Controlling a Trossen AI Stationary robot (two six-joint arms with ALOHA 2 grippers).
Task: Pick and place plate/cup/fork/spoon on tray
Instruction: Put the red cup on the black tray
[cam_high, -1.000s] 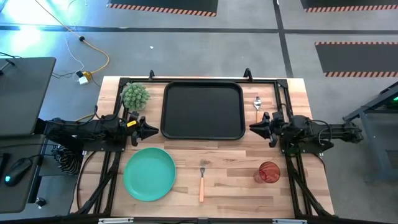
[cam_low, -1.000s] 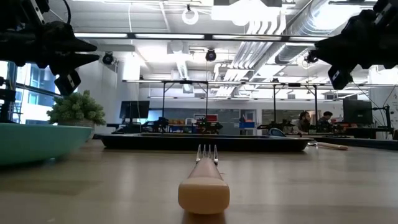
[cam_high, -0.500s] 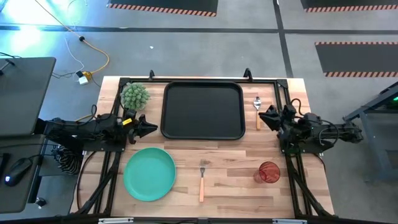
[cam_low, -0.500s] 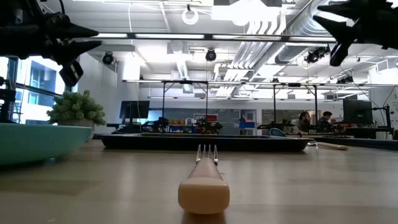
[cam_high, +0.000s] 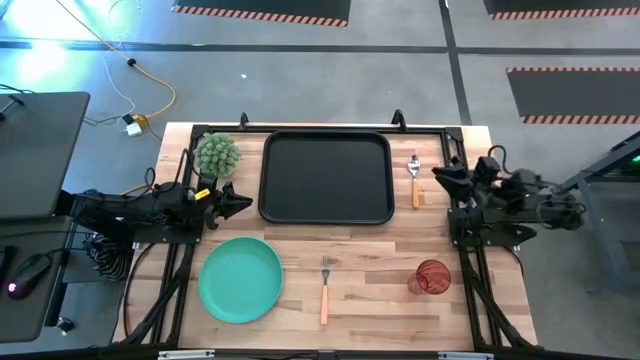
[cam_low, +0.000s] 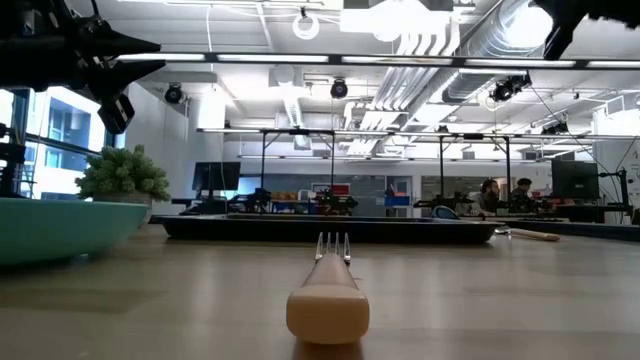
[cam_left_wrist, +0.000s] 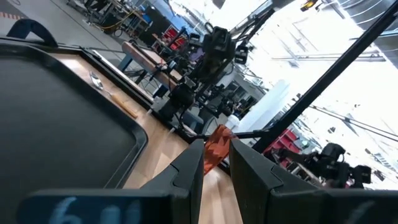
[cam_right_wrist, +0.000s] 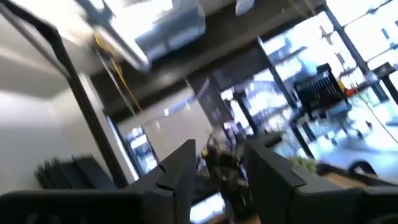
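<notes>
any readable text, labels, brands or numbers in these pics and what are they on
None can be read.
The lit strip at the lower edge of the left wrist view shows pale marks, too blurred to read.
The tray, plate, cup, fork and spoon show no print.
Room signs in the low view are too small to read.

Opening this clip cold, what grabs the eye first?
The empty black tray at the table's far middle, and the turquoise plate near the front left. The fork lies front centre, the red cup front right, with both tools, left and right, flanking the tray.
</notes>
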